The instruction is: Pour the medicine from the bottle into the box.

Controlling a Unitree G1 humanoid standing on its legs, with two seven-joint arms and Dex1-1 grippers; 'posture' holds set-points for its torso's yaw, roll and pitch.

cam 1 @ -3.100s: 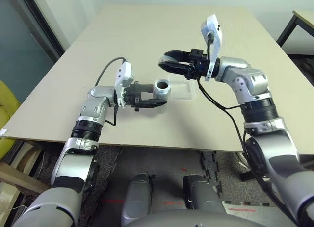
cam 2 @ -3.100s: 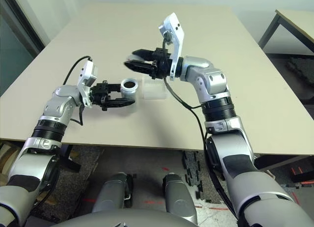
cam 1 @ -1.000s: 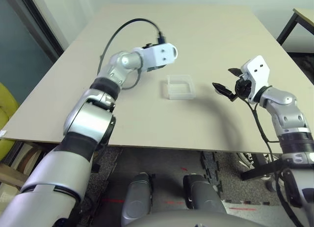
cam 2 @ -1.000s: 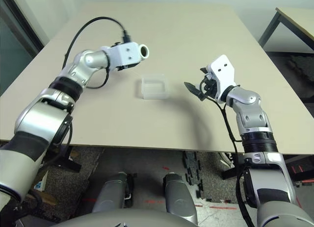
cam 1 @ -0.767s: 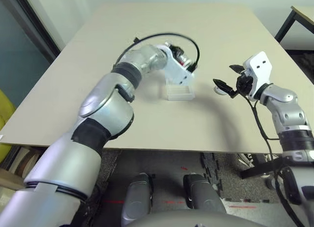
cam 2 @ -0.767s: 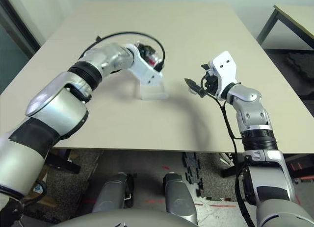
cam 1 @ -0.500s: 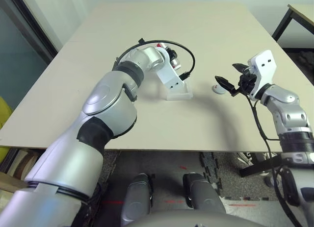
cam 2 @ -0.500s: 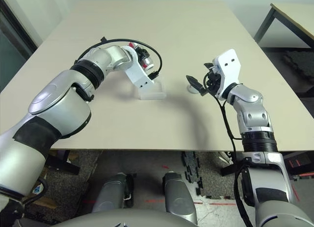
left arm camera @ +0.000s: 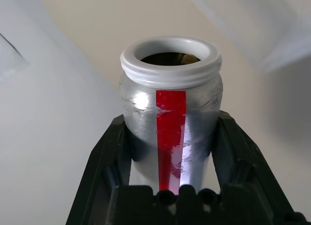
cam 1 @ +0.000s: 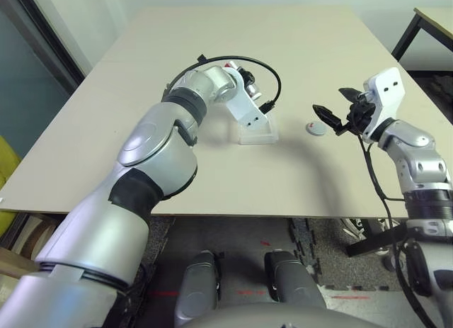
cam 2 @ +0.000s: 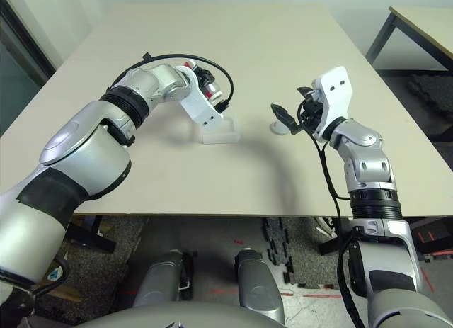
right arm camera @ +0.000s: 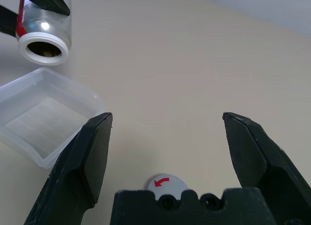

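Observation:
My left gripper [left arm camera: 170, 122] is shut on the bottle [left arm camera: 171, 101], silver-grey with a red stripe and a white open mouth. Small brownish pieces sit just inside the mouth. In the right wrist view the bottle [right arm camera: 43, 29] hangs tilted, mouth down, above the far edge of the clear plastic box [right arm camera: 44, 122], which looks empty. From the head camera, the box [cam 1: 260, 136] lies mid-table, partly behind my left wrist. My right gripper [cam 1: 330, 116] is open, hovering right of the box with nothing between its fingers [right arm camera: 92, 154].
A flat white round cap [cam 1: 316, 128] with a red arrow lies on the table just below my right gripper, also seen as the cap [right arm camera: 165, 182]. My left forearm [cam 1: 202, 87] and its black cable arch over the table's middle. A second table's corner [cam 1: 432, 20] stands at far right.
My left arm has swung the bottle to above the box and tipped it. My right gripper has drawn back to the right, leaving the cap on the table.

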